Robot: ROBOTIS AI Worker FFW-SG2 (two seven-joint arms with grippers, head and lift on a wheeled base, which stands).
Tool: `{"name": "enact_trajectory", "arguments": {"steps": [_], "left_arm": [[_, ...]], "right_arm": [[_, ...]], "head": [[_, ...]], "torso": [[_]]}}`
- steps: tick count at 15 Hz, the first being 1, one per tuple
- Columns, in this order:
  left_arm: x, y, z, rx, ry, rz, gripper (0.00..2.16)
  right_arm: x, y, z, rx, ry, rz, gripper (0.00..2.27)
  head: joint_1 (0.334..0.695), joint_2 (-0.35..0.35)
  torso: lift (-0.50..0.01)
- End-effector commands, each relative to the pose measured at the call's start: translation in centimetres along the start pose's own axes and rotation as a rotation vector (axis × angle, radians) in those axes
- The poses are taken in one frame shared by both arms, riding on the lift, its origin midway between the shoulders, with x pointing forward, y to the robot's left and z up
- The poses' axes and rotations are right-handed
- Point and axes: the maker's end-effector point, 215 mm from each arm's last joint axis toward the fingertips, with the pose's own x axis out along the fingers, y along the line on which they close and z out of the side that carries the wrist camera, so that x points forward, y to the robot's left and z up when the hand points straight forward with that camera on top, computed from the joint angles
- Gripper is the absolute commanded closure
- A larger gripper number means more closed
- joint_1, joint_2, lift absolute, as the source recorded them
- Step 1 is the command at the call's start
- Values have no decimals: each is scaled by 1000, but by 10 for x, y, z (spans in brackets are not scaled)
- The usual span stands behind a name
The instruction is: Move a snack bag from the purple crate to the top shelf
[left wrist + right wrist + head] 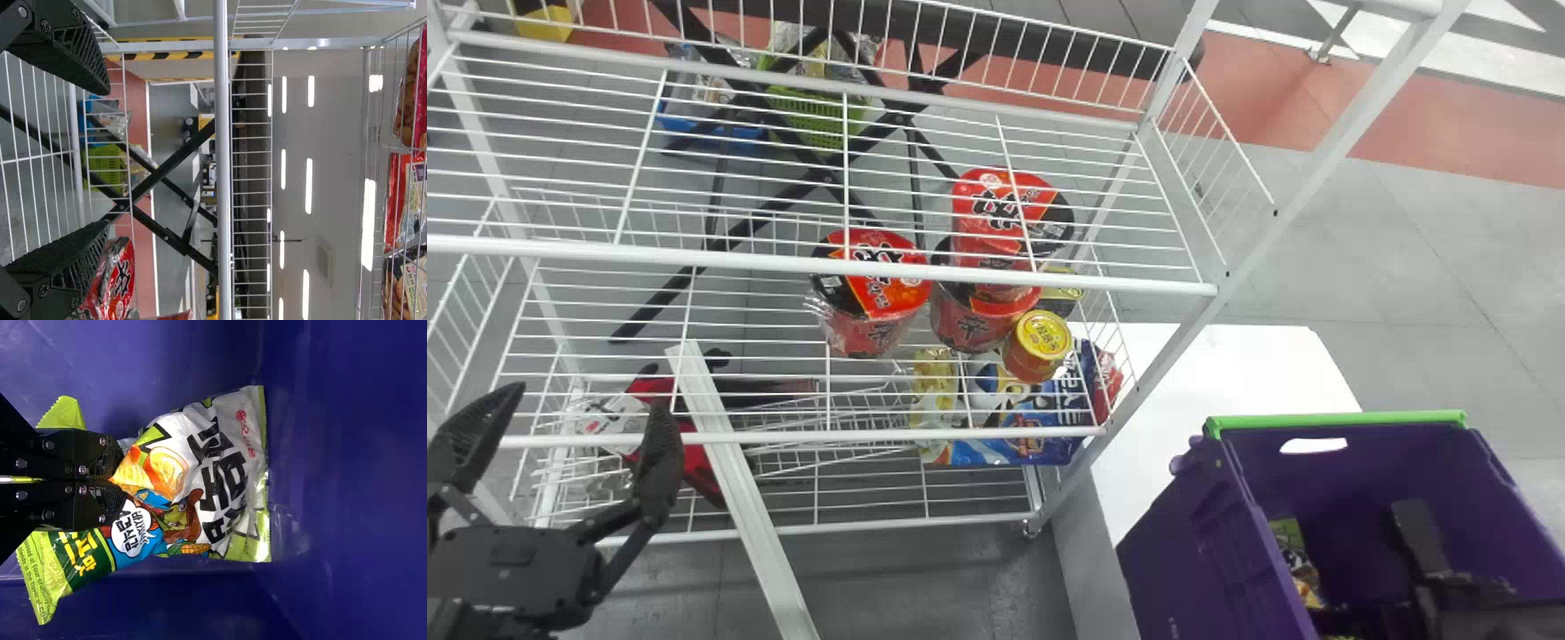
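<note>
My right gripper (1463,591) is down inside the purple crate (1183,569), at the lower right of the head view. In the right wrist view the gripper (120,479) is shut on a green and white snack bag (223,473), pinching its middle. Part of a snack bag (1294,560) shows beside the crate's left wall. At the head view's lower left, my left gripper (578,404) stands open before the rack. Nothing lies between its fingers in the left wrist view, where the gripper (105,157) faces wire shelving (223,160).
Red noodle cups (880,276) and a small yellow-lidded cup (1040,342) stand on the rack, with blue and yellow packs (1014,436) below. Several packs (407,193) sit behind wires high on the rack. A white post (1316,169) rises between rack and crate.
</note>
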Motion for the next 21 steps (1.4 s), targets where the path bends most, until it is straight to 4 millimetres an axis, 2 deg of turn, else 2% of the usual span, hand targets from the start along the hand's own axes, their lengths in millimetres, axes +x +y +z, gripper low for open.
{"name": "enact_trajectory", "arguments": {"steps": [1,4,6,7,11,13,14,15,18,21], "left_arm": [[1,-3,-3,2,11,-6,120],[3,-11,-4,3,18,-18,120],[3,-11,-4,3,18,-18,120],[3,-11,-6,3,21,-18,120],[2,-10,-5,3,19,-17,120],[3,-10,-6,4,19,-18,120],[5,-10,-7,6,21,-20,120],[6,-10,-6,4,19,-18,120],[7,-10,-8,5,21,-20,120],[7,-10,-10,4,24,-17,120]], "right_arm": [[0,13,2,1,-5,60,1328],[3,48,-12,-22,43,149,1328],[3,60,-20,-22,62,183,1332],[3,62,-26,-19,76,186,1389],[-5,62,-41,13,106,195,1389],[-7,67,-60,117,168,189,1389],[-8,78,-75,186,233,185,1389],[-10,79,-80,210,254,171,1389],[-8,77,-69,182,199,186,1389],[-1,70,-71,131,193,151,1393]], "head": [[695,-350],[695,-350],[695,-350],[695,-350],[695,-350],[695,-350],[695,-350],[695,-350],[695,-350],[695,-350]], "torso": [[-455],[-455],[-455],[-455],[-455],[-455],[-455],[-455],[-443],[-431]]}}
